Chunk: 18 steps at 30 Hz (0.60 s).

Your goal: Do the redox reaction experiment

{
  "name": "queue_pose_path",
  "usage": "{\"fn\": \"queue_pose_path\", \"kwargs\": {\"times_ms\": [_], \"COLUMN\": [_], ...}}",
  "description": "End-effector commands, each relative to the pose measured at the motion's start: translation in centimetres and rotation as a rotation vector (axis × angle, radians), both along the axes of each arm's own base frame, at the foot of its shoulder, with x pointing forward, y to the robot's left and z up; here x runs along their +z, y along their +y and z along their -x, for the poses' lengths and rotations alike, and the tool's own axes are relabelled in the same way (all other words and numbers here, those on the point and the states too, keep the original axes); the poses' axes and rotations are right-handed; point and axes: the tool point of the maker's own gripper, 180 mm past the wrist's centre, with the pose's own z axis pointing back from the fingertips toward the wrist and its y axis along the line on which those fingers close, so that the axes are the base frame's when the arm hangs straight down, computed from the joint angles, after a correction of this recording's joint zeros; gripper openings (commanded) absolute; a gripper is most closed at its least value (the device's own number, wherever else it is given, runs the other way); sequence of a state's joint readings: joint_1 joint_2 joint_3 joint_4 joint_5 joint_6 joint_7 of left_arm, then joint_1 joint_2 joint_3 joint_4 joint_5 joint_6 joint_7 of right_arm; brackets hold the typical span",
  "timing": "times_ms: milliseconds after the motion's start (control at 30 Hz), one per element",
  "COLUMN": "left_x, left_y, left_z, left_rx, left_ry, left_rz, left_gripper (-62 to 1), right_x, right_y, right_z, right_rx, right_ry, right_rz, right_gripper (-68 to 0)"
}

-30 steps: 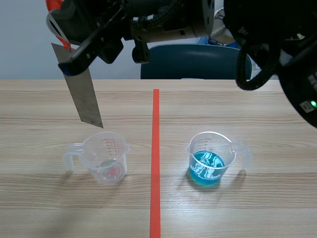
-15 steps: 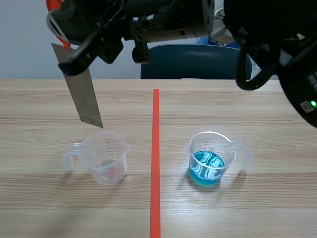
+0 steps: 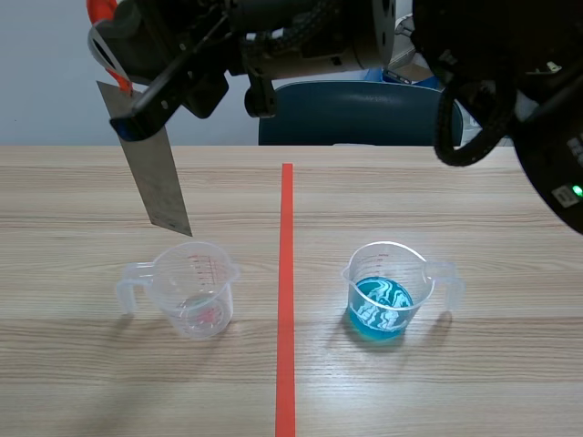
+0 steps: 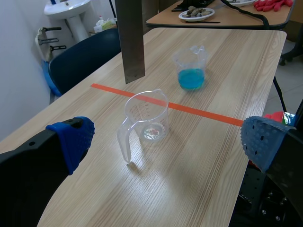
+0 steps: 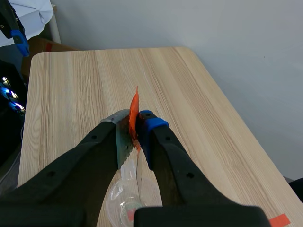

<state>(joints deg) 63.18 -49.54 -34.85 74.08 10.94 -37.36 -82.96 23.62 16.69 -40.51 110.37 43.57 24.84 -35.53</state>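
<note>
Scene view: the right gripper (image 3: 137, 111), reaching in across the top from the right, is clamped on the upper end of a grey metal strip (image 3: 157, 177). The strip hangs with its long axis near vertical, slightly tilted. Its lower corner is close above the rim of the clear beaker (image 3: 196, 291), which holds only a trace of reddish residue. The beaker of blue solution (image 3: 387, 293) stands on the other side of the orange-red tape line (image 3: 286, 273), toward the robot's right and well apart from the strip. Judged from the task, the strip belongs in the blue liquid, so the carry must cross the line rightward before lowering end-first. The left gripper (image 4: 166, 140) is spread wide, holding nothing, with the clear beaker ahead of it.
</note>
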Motion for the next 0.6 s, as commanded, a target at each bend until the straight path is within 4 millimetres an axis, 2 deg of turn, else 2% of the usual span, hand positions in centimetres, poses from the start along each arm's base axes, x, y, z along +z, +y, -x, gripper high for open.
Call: {"fn": "queue_pose_path", "kwargs": {"times_ms": [0, 233, 567], "left_x": [0.6, 0.1, -0.1], "left_y": [-0.2, -0.1, -0.2], "left_z": [-0.1, -0.1, 0.0], "left_rx": [-0.001, 0.001, -0.011], "left_ry": [-0.019, -0.003, -0.002], "left_rz": [0.024, 0.000, -0.014], "left_gripper": [1.4, 1.4, 1.4], "right_x": [0.7, 0.5, -0.8], "right_y": [-0.1, -0.5, -3.8], "right_z": [-0.2, -0.5, -1.8], "right_rx": [-0.001, -0.016, -0.115], "right_ry": [-0.013, -0.005, 0.024], "right_rz": [-0.017, -0.014, 0.006], "right_gripper": [-66.5, -66.5, -66.5]}}
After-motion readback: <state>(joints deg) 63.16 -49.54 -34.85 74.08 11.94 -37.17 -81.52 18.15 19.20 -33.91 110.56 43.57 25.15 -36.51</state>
